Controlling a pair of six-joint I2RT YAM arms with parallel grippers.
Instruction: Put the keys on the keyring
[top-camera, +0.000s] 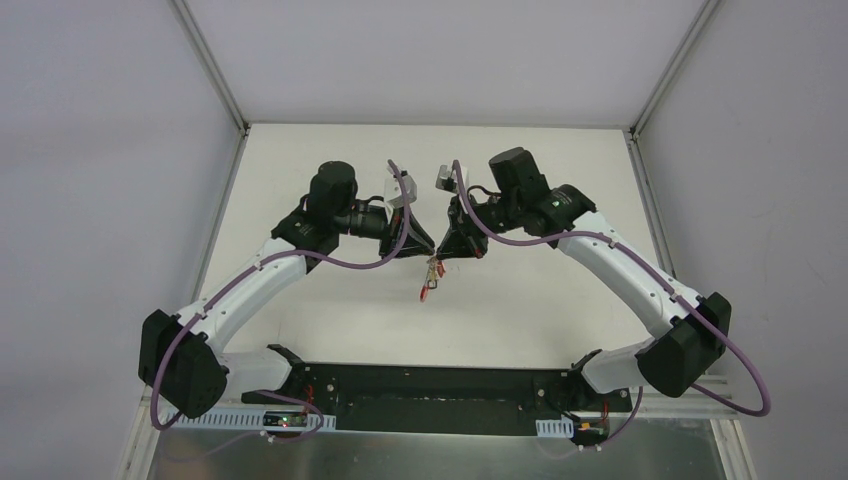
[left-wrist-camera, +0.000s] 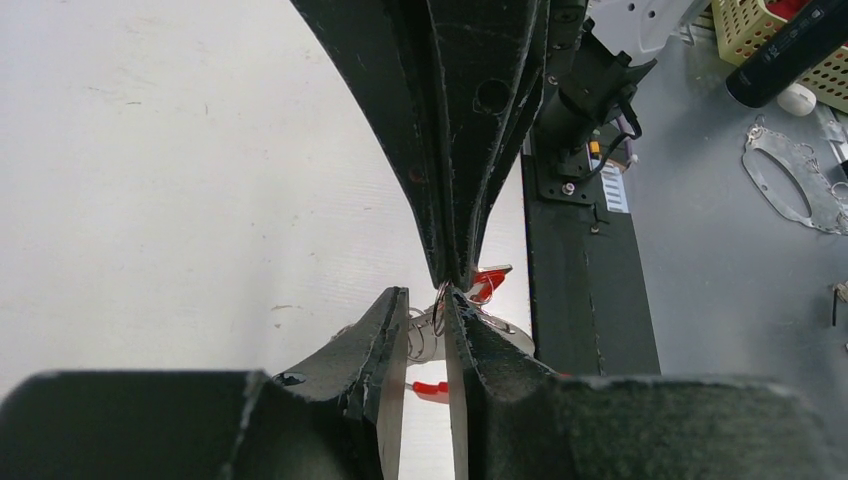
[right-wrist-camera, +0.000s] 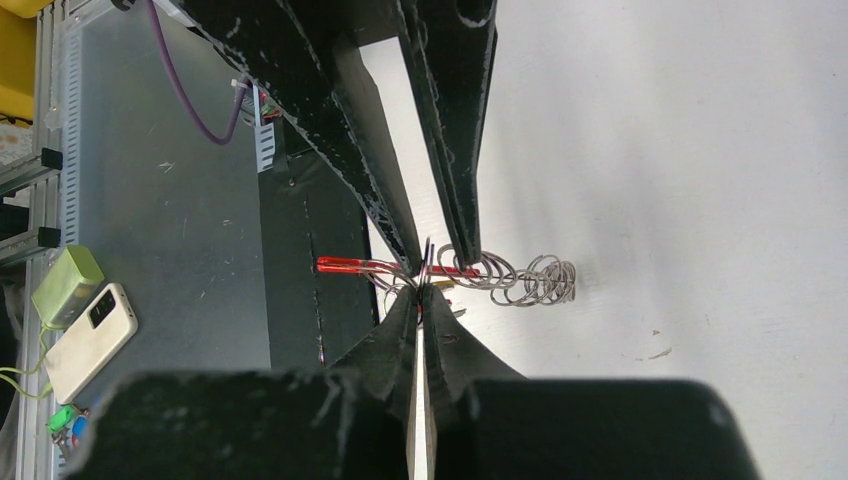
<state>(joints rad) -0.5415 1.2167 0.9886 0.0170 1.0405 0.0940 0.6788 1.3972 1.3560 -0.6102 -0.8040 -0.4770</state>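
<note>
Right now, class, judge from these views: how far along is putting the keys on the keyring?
Done: the keyring looks lifted off the table. In hand: the right claw pinches its thin wire shut; the left claw, jaws slightly apart, brackets it. Left: threading keys; none shows clearly on the loop.

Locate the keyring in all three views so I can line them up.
Top external: keyring dead centre, red part hanging toward the bottom of the picture.
Left wrist: keyring just right of centre, red part showing.
Right wrist: keyring left of centre, red part lying level.
Shared landmark: black base plate.
</note>
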